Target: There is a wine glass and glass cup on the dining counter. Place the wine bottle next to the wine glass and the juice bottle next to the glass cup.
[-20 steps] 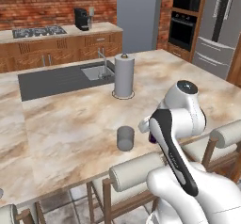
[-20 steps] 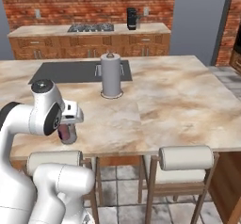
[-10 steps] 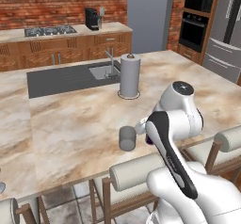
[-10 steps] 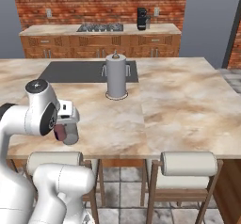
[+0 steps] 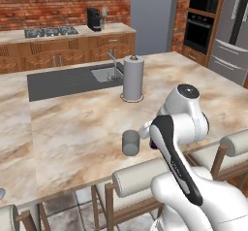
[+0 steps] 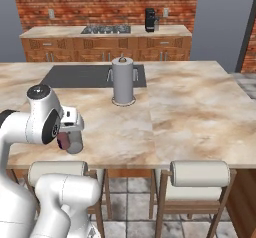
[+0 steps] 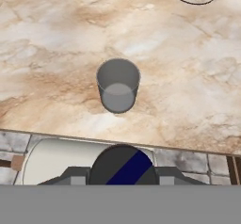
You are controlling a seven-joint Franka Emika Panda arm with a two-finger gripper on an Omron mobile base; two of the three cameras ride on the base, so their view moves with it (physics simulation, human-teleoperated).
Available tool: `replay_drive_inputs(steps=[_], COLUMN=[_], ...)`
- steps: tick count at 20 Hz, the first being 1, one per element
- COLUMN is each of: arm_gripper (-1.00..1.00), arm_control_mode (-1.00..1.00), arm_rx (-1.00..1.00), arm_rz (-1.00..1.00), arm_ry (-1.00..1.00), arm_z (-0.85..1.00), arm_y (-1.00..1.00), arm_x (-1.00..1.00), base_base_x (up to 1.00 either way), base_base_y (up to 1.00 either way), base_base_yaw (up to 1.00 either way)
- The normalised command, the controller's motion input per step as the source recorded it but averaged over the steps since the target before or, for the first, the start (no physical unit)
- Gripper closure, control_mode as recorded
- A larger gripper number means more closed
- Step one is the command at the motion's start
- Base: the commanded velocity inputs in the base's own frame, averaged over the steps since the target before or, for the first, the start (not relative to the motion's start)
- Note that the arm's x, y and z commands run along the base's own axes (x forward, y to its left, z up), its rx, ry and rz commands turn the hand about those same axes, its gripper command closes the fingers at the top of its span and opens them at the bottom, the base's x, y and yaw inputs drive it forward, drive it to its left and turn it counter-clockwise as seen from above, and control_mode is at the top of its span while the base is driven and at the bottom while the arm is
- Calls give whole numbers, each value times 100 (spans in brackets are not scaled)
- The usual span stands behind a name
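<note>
No legible text, labels, brands, numbers or signs anywhere.

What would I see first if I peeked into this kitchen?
The big white robot arm, bent low at the near edge of the dining counter, with its gripper shut on a small dark purple juice bottle. Right beside it stands a short grey glass cup. Farther back, a tall white paper-towel roll stands by the sink.
</note>
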Motion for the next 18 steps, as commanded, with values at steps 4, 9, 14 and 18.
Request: replay_drive_inputs(steps=[4, 9, 14, 18], arm_gripper=[100, 100, 100, 100], arm_control_mode=[100, 100, 100, -100], arm_rx=[0, 0, 0, 3], arm_rz=[0, 0, 0, -1], arm_ry=[0, 0, 0, 0], arm_z=[0, 0, 0, 1], arm_y=[0, 0, 0, -30], arm_x=[0, 0, 0, 0], base_base_x=[0, 0, 0, 0], base_base_y=[0, 0, -10, 0], base_base_yaw=[0, 0, 0, 0])
